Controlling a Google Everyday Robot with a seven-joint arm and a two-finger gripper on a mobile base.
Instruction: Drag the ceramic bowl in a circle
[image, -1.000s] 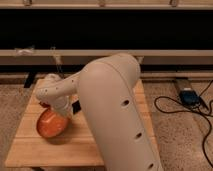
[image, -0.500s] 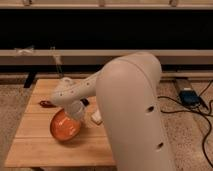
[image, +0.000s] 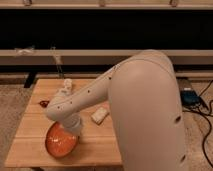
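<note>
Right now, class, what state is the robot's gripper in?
The gripper is closed, down at the upper right rim of the ceramic bowl, apparently pinching it.

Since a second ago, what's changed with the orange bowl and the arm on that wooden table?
The ceramic bowl was dragged first to the right, then toward the table's near edge, with the gripper staying shut on its far-right rim. The arm swung its bulky elbow rightward. Nothing was let go. The pale block and the wooden table stayed put.
</note>
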